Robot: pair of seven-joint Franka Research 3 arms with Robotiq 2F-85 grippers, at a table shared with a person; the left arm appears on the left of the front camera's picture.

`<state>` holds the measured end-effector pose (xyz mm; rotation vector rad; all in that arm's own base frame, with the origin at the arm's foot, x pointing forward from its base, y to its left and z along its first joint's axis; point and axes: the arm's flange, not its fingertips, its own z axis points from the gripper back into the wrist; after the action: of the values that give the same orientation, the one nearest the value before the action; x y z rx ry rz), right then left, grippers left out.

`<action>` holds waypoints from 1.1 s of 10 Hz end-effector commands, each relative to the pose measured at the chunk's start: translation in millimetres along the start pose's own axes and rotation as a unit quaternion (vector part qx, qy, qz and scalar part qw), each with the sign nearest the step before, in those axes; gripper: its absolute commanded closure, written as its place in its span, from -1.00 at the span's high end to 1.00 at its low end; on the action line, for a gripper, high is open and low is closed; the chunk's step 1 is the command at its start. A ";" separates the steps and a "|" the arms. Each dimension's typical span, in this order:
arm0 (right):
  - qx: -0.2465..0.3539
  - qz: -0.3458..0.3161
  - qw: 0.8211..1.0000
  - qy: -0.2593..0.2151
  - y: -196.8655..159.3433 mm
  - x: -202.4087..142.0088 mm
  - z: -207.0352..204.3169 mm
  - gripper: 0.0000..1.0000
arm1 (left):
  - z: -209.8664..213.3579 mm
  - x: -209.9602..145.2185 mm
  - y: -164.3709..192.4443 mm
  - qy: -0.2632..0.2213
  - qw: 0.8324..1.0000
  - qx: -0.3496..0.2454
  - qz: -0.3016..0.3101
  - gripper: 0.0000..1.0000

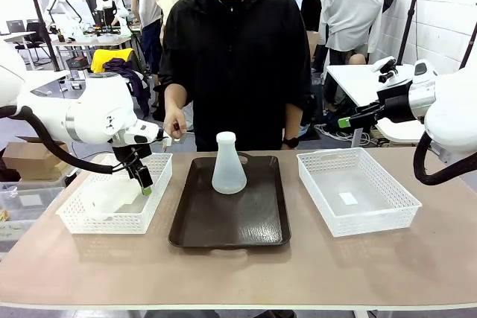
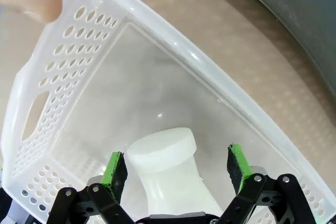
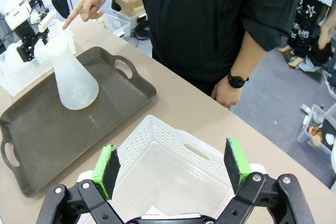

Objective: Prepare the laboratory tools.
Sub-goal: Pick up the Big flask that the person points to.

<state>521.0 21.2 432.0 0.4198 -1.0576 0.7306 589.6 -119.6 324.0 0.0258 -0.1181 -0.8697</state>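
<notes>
Left end effector (image 2: 177, 169) open astride flask (image 2: 170, 174) lying in left basket (image 2: 47, 72); right end effector (image 3: 172, 167) open

Frosted plastic flasks (image 1: 228, 165); perforated plastic baskets (image 1: 358, 191); seemingly matt tray (image 1: 231, 217).

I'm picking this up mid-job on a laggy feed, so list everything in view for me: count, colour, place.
Flasks: two, frosted white. One flask on the tray stands upright; one flask in the left basket lies between the left jaws.
Tray: one, dark brown, table centre.
Left basket: one, white mesh, left of the tray.
Right basket: one, white mesh, right of the tray, with a small white slip inside.
Table: one, tan.
Person's hand: one, pointing towards the left basket; the other hand rests at the table edge.
Left gripper: jaws open, straddling the flask's neck.
Right gripper: jaws open, above the right basket.
</notes>
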 end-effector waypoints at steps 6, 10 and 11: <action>0.000 -0.003 1.000 0.004 -0.1 2.1 -0.4 1.00 | -0.4 2.3 1.3 -0.007 1.000 0.008 0.003 -0.51; 0.000 -0.003 1.000 0.004 -0.1 2.1 -0.4 1.00 | -1.7 4.1 1.1 0.002 1.000 0.016 0.000 -1.00; 0.000 -0.003 1.000 0.004 -0.1 2.1 -0.4 1.00 | -1.8 3.2 1.0 0.000 1.000 0.017 0.000 -1.00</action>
<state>521.0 21.2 432.0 0.4200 -1.0575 0.7303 590.5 -121.3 325.4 0.0337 -0.1253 -0.8801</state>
